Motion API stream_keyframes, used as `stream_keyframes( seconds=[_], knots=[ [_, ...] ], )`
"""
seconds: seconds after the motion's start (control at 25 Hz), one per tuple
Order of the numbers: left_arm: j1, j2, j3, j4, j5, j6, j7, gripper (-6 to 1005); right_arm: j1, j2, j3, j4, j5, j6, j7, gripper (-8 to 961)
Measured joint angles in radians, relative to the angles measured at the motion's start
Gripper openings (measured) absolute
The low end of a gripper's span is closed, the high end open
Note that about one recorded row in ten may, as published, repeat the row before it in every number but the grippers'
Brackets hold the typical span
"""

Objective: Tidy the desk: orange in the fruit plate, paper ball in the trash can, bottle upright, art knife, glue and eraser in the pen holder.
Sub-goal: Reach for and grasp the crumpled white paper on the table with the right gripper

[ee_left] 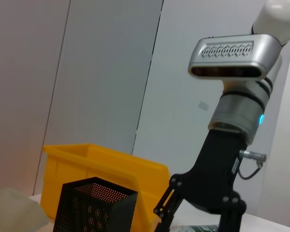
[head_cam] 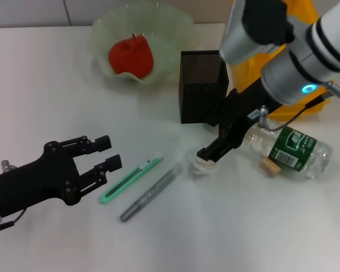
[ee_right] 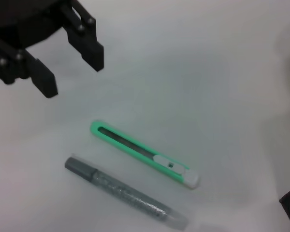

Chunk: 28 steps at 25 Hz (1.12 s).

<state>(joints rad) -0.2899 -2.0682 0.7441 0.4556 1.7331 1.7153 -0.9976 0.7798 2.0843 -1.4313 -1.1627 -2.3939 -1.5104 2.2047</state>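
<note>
A green art knife (head_cam: pixel 130 179) and a grey glue pen (head_cam: pixel 151 194) lie side by side on the white desk; both also show in the right wrist view, the knife (ee_right: pixel 142 153) and the glue pen (ee_right: pixel 125 193). My left gripper (head_cam: pixel 105 154) is open and empty just left of the knife, and it shows in the right wrist view (ee_right: pixel 71 72). My right gripper (head_cam: pixel 208 154) is open, its tips right over a small white crumpled object (head_cam: pixel 203 168). A clear bottle (head_cam: pixel 292 150) with a green label lies on its side. A small tan eraser (head_cam: pixel 270 166) lies beside it. The black mesh pen holder (head_cam: pixel 201 85) stands upright.
A pale green fruit plate (head_cam: pixel 175 28) at the back holds a red round fruit (head_cam: pixel 130 56). A yellow bin (head_cam: pixel 252 65) stands behind the right arm and shows with the pen holder (ee_left: pixel 94 208) in the left wrist view (ee_left: pixel 101 166).
</note>
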Motion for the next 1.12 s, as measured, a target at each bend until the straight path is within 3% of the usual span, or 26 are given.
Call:
stream_keyframes(
  seconds=[1.12],
  knots=[
    [-0.005, 0.000, -0.002, -0.023, 0.001, -0.016, 0.016, 435, -0.008, 0.003, -0.158, 0.118, -0.018, 0.168, 0.018, 817]
  ],
)
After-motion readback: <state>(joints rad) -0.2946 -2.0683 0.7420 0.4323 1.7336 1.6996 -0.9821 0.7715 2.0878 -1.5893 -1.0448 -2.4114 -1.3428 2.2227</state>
